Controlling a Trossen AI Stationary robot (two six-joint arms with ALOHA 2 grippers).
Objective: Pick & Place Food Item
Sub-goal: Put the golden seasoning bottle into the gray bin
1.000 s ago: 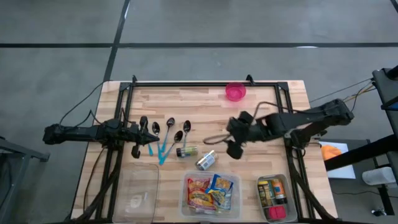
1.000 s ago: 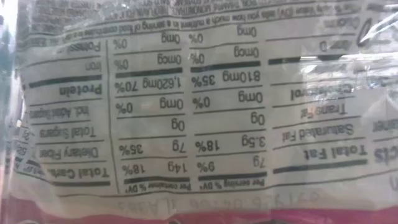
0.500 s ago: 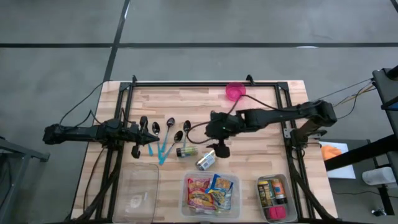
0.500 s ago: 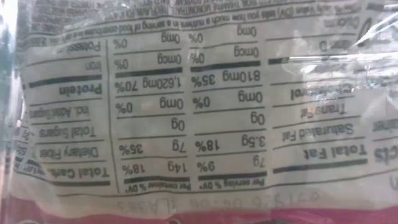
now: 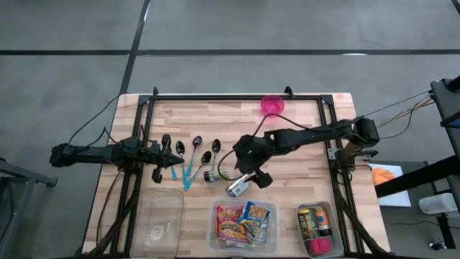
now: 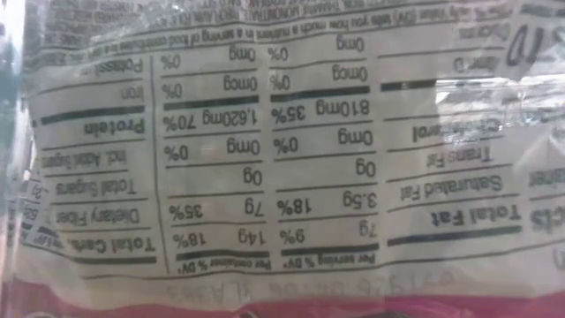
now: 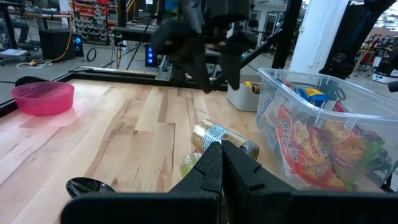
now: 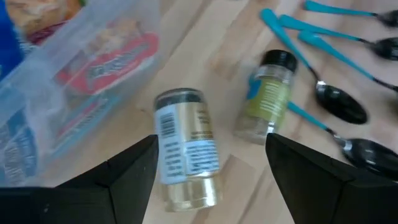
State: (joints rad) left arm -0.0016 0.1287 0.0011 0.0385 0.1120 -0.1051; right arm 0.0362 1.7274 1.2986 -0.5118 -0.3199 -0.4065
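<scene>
Just above the gold can (image 8: 185,146), the right gripper (image 8: 211,171) hung with its fingers spread wide and nothing between them, one dark finger on either side of the can as its own wrist camera saw it. The can lay on its side on the wooden table (image 5: 302,129), just behind the clear bin of snack packets (image 5: 243,224). Its long axis ran slantwise, one end toward the bin and the other toward the middle of the table. To my eye the open fingers straddled the can across its width, which is the way a grip would need to close.

A little beyond the can lay a small spice jar (image 8: 266,99) with a black cap, also on its side and close by but apart from it. Past the jar were the spoons (image 5: 195,152) with blue handles.

The right arm was plainly the nearer one. The left gripper (image 7: 221,163) waited past the spoons, clenched tight on nothing. Farthest off from the can, a pink bowl (image 5: 272,106) stood near the table's back edge.
</scene>
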